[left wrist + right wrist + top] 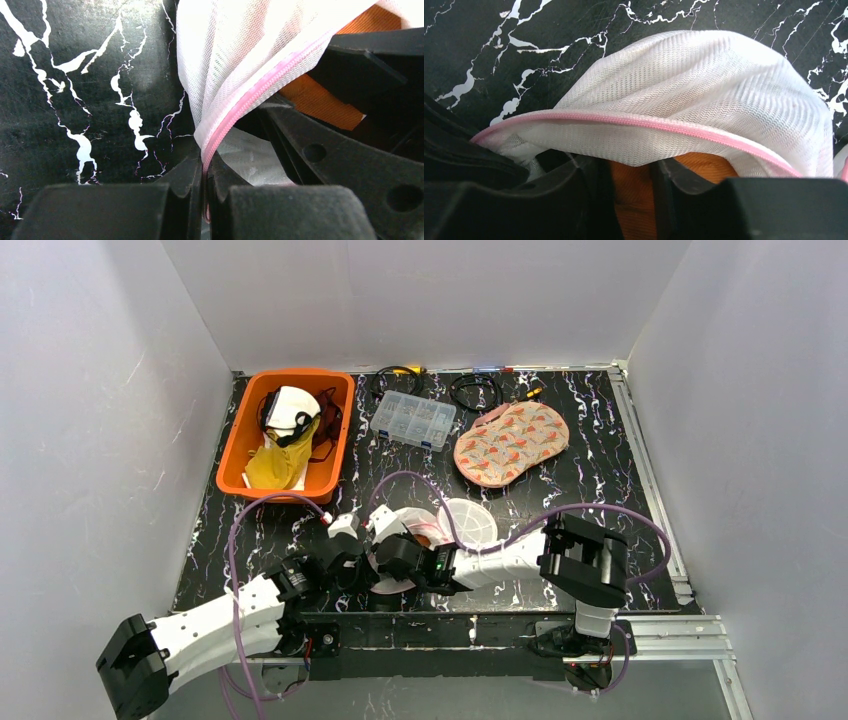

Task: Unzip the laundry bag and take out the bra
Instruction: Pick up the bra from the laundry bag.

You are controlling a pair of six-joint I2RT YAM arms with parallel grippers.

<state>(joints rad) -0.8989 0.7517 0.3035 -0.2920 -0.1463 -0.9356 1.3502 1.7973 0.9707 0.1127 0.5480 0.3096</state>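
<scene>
The laundry bag (467, 523), white mesh with a pink zipper (649, 122), lies near the table's front edge between both arms. My left gripper (205, 170) is shut on the bag's pink zipper edge (250, 95), holding the mesh (225, 50) up. The bag's mouth gapes, showing the orange bra (704, 167) inside. My right gripper (631, 175) reaches into that mouth, its jaws still closing around the orange fabric. In the top view the two grippers (375, 535) (395, 565) meet at the bag's left side, and the bra is mostly hidden there.
An orange bin (240, 455) with white and yellow cloth stands at the back left. A clear compartment box (413, 420), black cables (475, 390) and a patterned pouch (511, 443) lie along the back. White walls close in three sides.
</scene>
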